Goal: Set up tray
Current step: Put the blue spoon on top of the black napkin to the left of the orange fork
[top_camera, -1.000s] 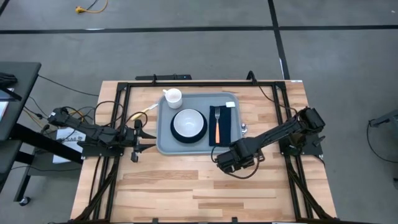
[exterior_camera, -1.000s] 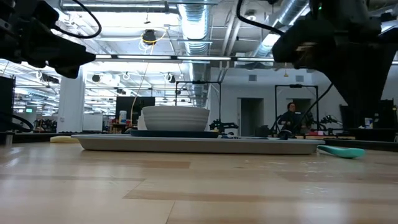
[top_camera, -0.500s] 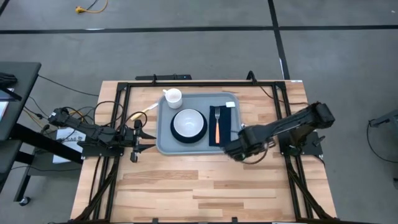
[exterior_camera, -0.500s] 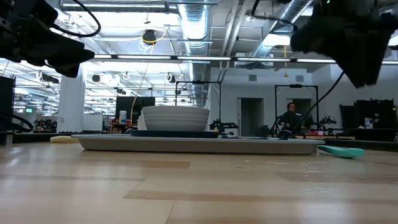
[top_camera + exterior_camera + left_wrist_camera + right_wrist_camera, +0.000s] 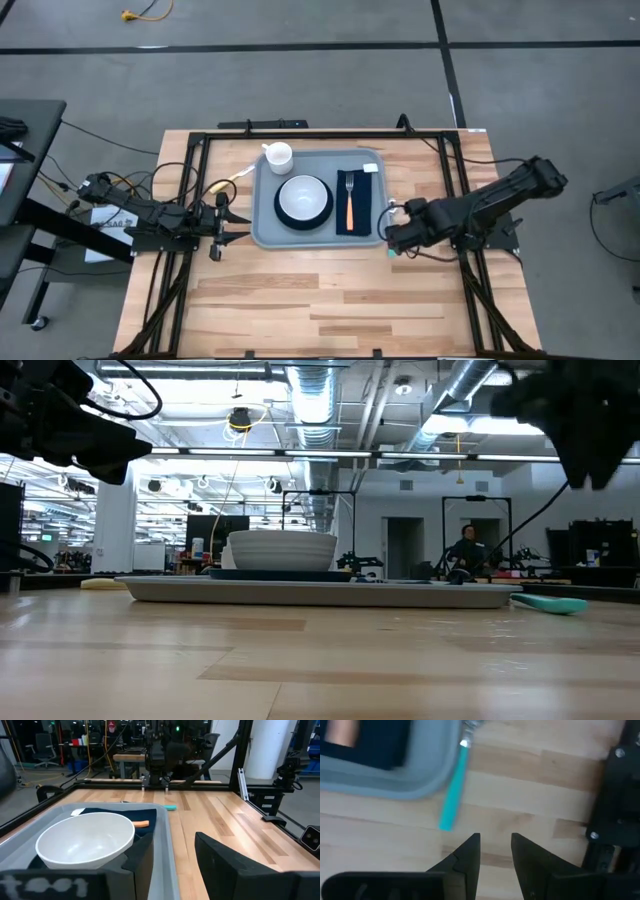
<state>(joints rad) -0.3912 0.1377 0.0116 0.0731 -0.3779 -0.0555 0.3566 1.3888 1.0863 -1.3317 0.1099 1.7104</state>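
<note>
Wooden slats of the table (image 5: 330,290) carry the tray (image 5: 264,225), which lies between the two grippers and holds a white bowl (image 5: 303,197) on a dark plate, a navy cloth (image 5: 362,205) and an orange-handled fork (image 5: 349,204) (a white cup (image 5: 278,155) sits at its far corner). Right gripper (image 5: 495,851) hovers just off the tray's near corner, fingers slightly parted and holding nothing, with a teal-handled utensil (image 5: 454,790) lying on the wood just ahead of its tips. Left gripper (image 5: 232,222) waits beside the tray's opposite edge, fingers spread and empty.

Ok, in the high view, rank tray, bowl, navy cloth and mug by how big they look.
1. tray, clearly the largest
2. bowl
3. navy cloth, close to the bowl in area, so that order is unsure
4. mug, smallest
</note>
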